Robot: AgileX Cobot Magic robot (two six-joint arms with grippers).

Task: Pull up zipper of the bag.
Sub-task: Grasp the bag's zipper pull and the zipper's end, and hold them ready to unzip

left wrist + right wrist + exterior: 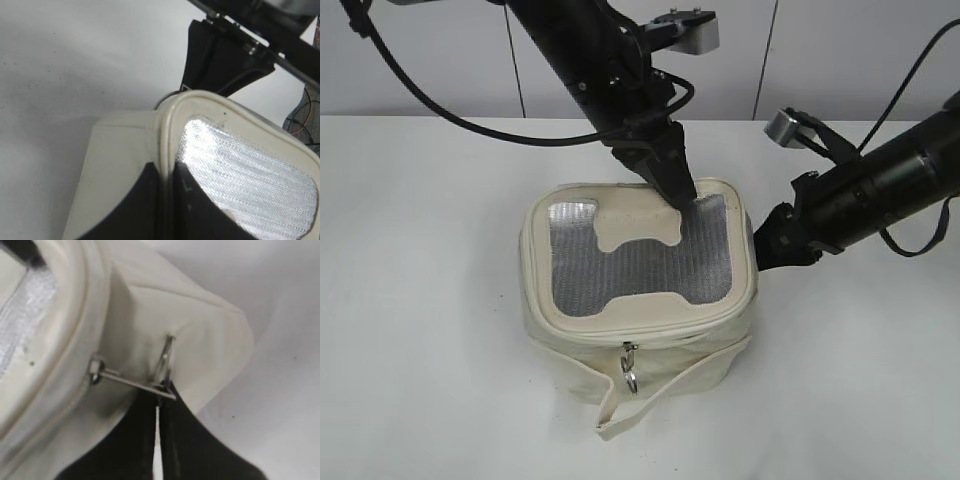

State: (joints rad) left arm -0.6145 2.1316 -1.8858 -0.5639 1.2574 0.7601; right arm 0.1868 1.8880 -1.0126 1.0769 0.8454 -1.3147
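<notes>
Right gripper (157, 412), jaws closed on the ring pull (165, 365) at the bag's (640, 340) side; zipper (75, 395) just beyond its tips. Left gripper (675, 190) apparently pinches the lid rim (167, 150).

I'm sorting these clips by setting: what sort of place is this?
Probably a lab or test bench: a bare white table, plain pale wall panels behind, and two cabled black robot arms working on one cream bag.
</notes>
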